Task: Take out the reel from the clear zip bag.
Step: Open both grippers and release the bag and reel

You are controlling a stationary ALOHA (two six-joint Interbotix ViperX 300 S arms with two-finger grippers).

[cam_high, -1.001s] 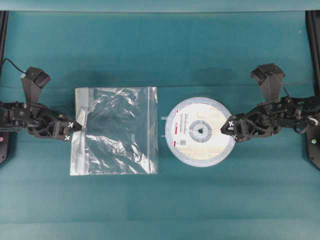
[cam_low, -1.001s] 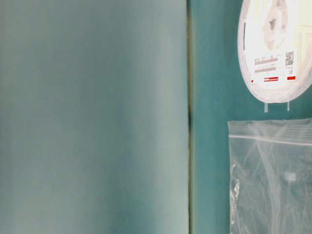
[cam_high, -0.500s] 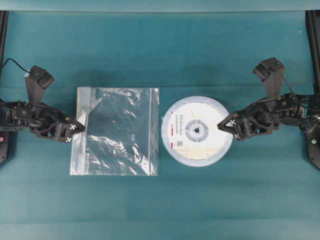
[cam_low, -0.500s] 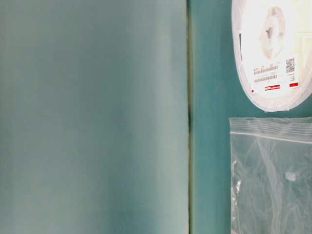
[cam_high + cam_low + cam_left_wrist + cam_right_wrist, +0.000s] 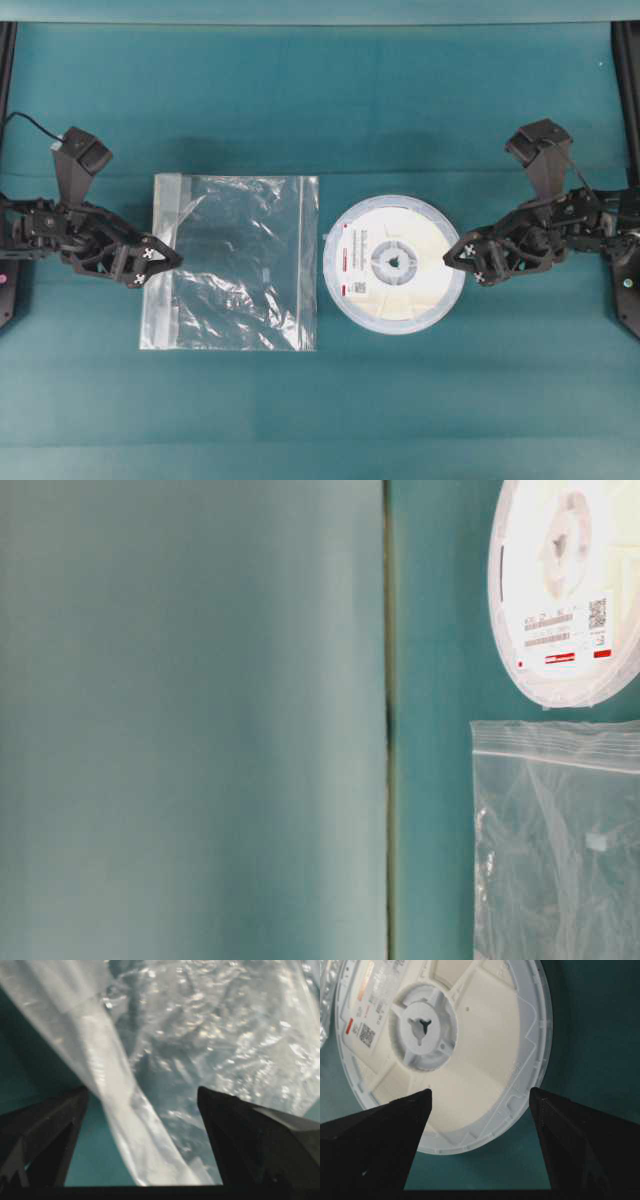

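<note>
Two partly open, empty tools: left tool (image 5: 163,262) over the crinkly clear zip bag (image 5: 235,262), right tool (image 5: 462,262) beside the white reel (image 5: 393,264).

I see bare desk (image 5: 330,410) from 4 to 8 o'clock and again across 12. The clear zip bag (image 5: 235,262) and the reel (image 5: 395,264) fill the middle, seemingly just apart. The left tool (image 5: 165,262) blocks 9, the right tool (image 5: 462,263) blocks 3.
</note>
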